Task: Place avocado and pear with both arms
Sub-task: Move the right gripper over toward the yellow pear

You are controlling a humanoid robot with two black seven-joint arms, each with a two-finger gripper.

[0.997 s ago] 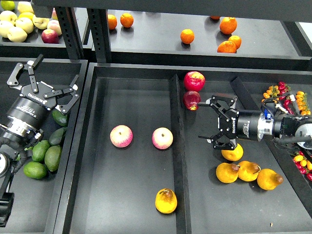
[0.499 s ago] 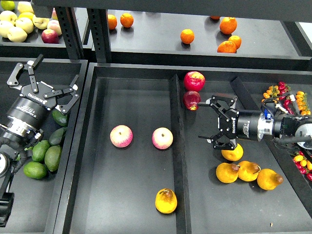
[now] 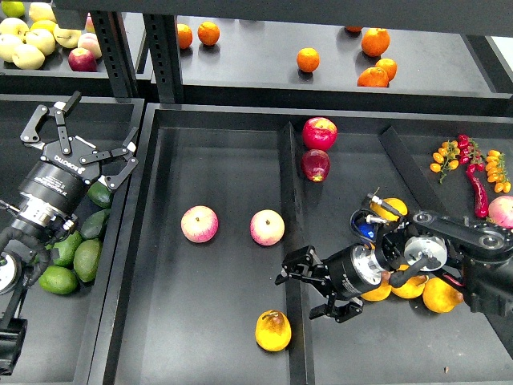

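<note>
Fingers of both grippers are spread wide and hold nothing: the right gripper (image 3: 314, 290) points at the blotched pear (image 3: 273, 330), lying just right of and above it across the tray divider (image 3: 290, 241), seemingly to line up a grasp. Well left of the pear, the left gripper (image 3: 82, 135) hovers above the avocado (image 3: 98, 193), topmost of five green fruits heaped in the side bin. Two pink apples (image 3: 199, 224) lie above the pear.
</note>
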